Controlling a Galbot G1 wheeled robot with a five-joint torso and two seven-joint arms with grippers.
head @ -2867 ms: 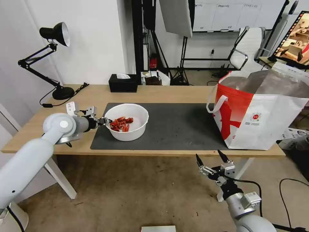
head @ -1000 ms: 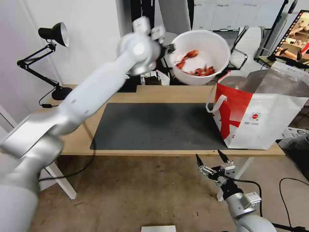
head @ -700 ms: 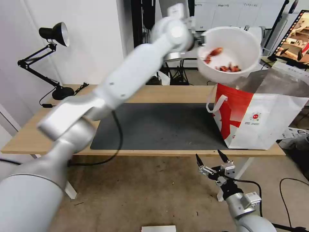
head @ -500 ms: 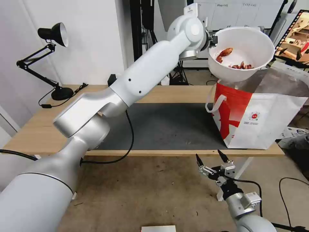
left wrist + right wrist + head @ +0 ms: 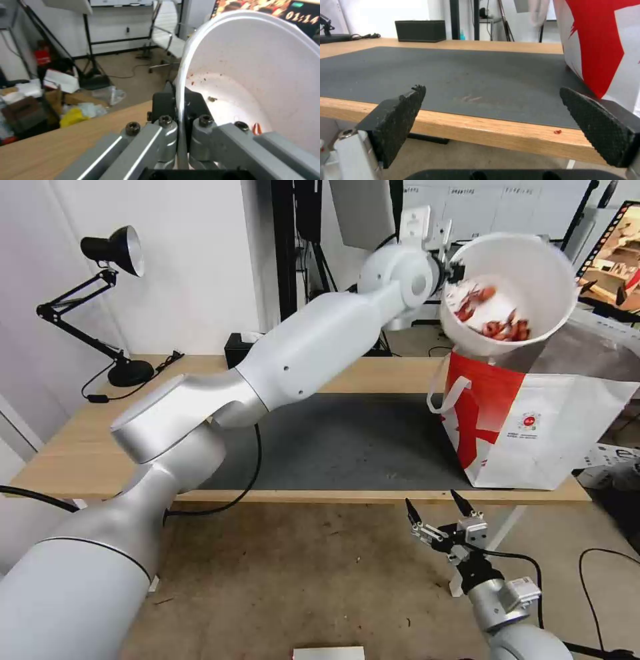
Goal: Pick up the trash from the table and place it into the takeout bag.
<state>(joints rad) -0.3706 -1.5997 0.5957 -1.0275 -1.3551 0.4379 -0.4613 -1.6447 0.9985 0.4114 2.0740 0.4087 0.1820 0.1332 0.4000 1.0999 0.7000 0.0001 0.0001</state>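
My left gripper [image 5: 452, 270] is shut on the rim of the white bowl [image 5: 510, 290], holding it tilted above the open mouth of the red-and-white takeout bag [image 5: 533, 413]. Red pieces [image 5: 497, 323] lie low inside the bowl. In the left wrist view both fingers [image 5: 200, 107] pinch the bowl [image 5: 253, 75] rim. The bag stands at the right end of the light-wood table [image 5: 87, 447] on the dark grey mat [image 5: 333, 440]. My right gripper [image 5: 437, 510] hangs open just in front of the table's front edge, a little above the table top; its pads [image 5: 400, 112] face the table [image 5: 506, 136] edge and the bag [image 5: 603, 42].
A black desk lamp [image 5: 110, 300] stands at the table's back left and a black tissue box [image 5: 241, 347] at the back behind my arm. A small red crumb [image 5: 557, 131] lies on the table's front edge. Chairs, stands and a screen crowd the room behind.
My left arm lifted the bowl off the mat, swung it up and right to the bag, and has now tipped it more steeply. The right arm has not moved.
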